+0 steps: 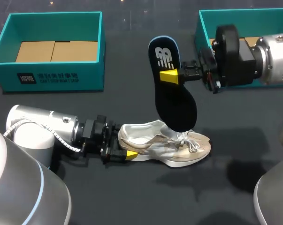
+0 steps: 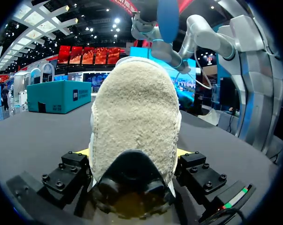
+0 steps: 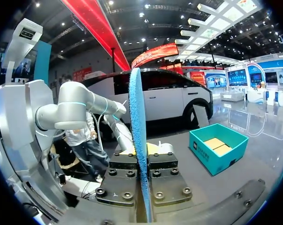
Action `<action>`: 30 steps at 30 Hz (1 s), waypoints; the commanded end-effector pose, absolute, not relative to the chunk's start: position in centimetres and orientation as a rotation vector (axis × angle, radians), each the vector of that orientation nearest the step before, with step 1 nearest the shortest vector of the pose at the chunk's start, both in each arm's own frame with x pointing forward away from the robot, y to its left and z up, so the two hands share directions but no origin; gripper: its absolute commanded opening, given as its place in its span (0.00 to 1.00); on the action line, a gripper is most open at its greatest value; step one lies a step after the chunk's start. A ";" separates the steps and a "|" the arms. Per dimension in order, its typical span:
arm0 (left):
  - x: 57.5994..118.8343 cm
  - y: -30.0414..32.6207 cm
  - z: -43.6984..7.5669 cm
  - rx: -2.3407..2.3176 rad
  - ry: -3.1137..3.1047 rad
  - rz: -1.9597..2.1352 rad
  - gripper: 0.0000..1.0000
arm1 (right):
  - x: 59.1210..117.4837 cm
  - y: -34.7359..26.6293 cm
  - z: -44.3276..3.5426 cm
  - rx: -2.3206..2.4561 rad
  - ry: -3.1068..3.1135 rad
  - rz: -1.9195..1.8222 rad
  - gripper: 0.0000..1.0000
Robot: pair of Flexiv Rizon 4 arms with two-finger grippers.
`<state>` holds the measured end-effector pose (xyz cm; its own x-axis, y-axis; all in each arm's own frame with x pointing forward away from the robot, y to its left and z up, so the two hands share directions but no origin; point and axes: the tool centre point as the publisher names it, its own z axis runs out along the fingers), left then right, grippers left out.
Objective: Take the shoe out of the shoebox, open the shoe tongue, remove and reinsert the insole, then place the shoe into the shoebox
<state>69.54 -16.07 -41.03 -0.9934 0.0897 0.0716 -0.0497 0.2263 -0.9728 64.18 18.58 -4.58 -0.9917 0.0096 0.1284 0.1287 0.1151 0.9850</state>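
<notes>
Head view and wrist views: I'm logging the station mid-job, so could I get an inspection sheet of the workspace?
Surface: dark table.
Job's things: shoe on the table; insole out, held upright, lower end in the air above the shoe; left box and right box, teal, cardboard inside.
Clutter: nothing seen.
Grippers: left jaws shut on the shoe's heel; right jaws shut on the insole.
Cables: coiled cable on the left arm.
Surroundings: exhibition hall with screens, a parked car and people.
</notes>
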 end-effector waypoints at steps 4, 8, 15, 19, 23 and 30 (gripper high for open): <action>69.5 -16.0 -41.2 -0.038 -2.370 1.886 0.00 | 63.3 17.9 -4.7 -0.175 -2.272 -2.049 0.00; 69.5 -16.0 -41.2 -0.038 -2.370 1.886 0.00 | 62.0 16.7 -4.6 -0.240 -2.219 -2.102 0.00; 69.5 -16.0 -41.2 -0.038 -2.370 1.886 0.00 | 60.2 16.0 -5.4 -0.410 -2.136 -2.063 0.00; 69.5 -16.0 -41.2 -0.038 -2.370 1.886 0.00 | 60.2 16.0 -5.4 -0.410 -2.136 -2.063 0.00; 69.5 -16.0 -41.2 -0.038 -2.370 1.886 0.00 | 60.2 16.0 -5.4 -0.410 -2.136 -2.063 0.00; 69.5 -16.0 -41.2 -0.038 -2.370 1.886 0.00 | 59.3 15.7 -5.2 -0.412 -2.142 -2.086 0.00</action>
